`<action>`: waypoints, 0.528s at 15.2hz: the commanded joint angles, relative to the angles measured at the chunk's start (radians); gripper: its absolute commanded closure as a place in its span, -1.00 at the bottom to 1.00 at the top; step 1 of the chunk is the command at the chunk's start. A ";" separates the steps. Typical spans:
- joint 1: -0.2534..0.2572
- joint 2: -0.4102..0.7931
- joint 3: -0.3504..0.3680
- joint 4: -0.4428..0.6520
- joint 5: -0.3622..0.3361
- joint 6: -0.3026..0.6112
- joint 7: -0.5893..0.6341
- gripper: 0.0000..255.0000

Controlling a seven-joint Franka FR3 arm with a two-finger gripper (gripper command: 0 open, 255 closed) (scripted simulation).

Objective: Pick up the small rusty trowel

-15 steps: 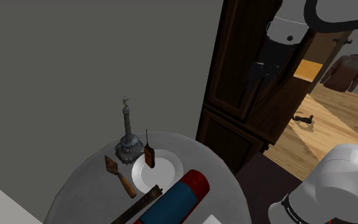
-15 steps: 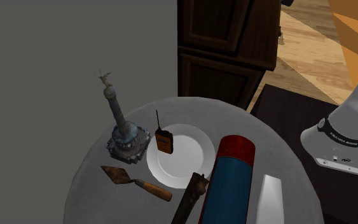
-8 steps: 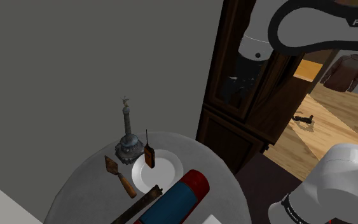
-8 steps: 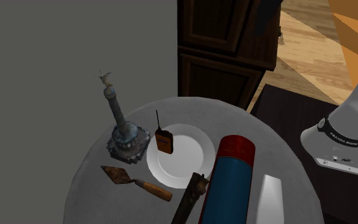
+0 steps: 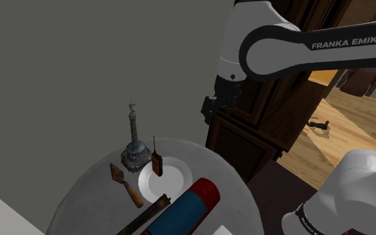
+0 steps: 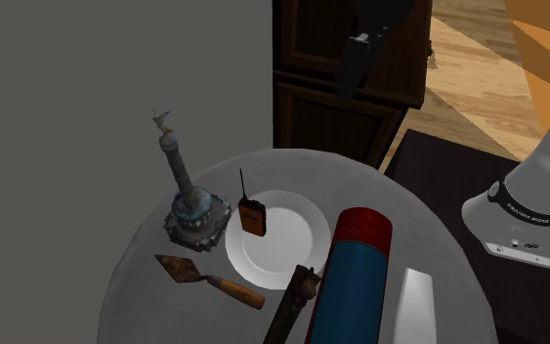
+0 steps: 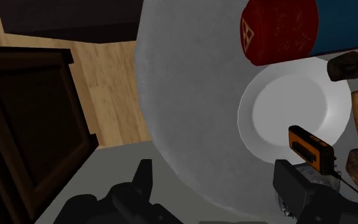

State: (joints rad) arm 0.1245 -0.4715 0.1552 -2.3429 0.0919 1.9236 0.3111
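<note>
Near the table's (image 5: 79, 197) rim beside the plate (image 5: 169, 180), the trowel (image 5: 126, 183) lies, bare surface rimward; gripper (image 5: 210, 107) hangs high over the opposite edge, fingers wide apart, empty.

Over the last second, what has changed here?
The arm swung toward the shoulder view's left and down, carrying the open hand from the dark cabinet front toward the round table. It grasped nothing. The rusty trowel and plate stayed put.

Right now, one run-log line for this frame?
gripper: open, empty, high above table | trowel: flat on table, beside plate, untouched | grasp: not yet
</note>
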 commanded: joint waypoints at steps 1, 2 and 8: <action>0.012 0.060 0.027 0.013 0.009 0.045 0.024 -1.00; 0.017 0.091 0.039 0.023 0.012 0.064 0.036 -1.00; 0.047 0.284 0.109 0.108 0.008 0.164 0.108 -1.00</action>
State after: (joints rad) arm 0.1656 -0.2209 0.2513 -2.2515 0.1010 2.0721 0.4033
